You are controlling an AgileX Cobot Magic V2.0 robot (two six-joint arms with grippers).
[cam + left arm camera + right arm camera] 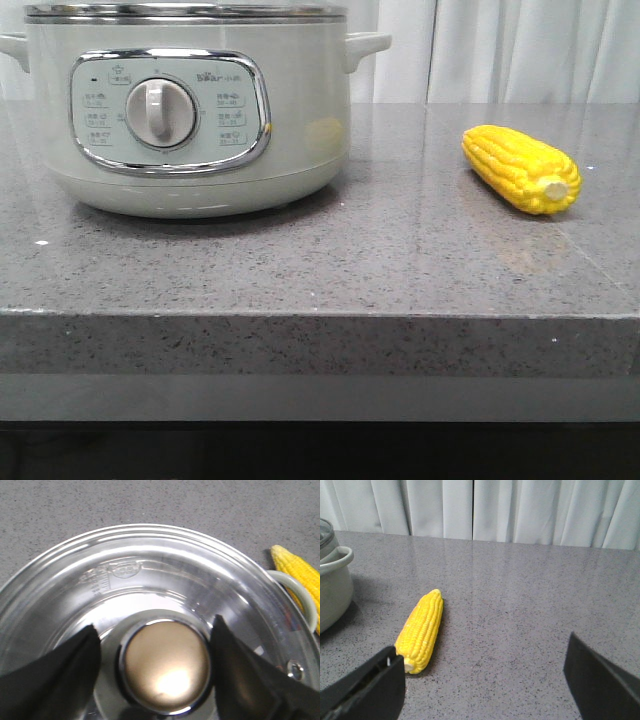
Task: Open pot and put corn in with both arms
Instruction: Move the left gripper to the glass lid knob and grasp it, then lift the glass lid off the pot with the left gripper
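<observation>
The pot [190, 110] fills the upper left of the front view, standing on the grey speckled counter [400, 270] with its control panel and white dial [160, 112] facing the camera and its steel-rimmed glass lid [150, 585] in place. Through the lid, in the left wrist view, only glare and reflections show, so what lies inside cannot be told. The left gripper [157, 665] is spread open, one dark finger on either side of the round brass-coloured lid knob [166, 666], near it but not pressing it. The corn [520, 168] lies on the counter at the right of the front view, well apart from the pot, its pale stub end turned toward the camera. The right gripper [485, 680] is wide open above bare counter, with the corn just beside one of its fingers [367, 690]. White curtains [485, 510] hang behind the counter.
</observation>
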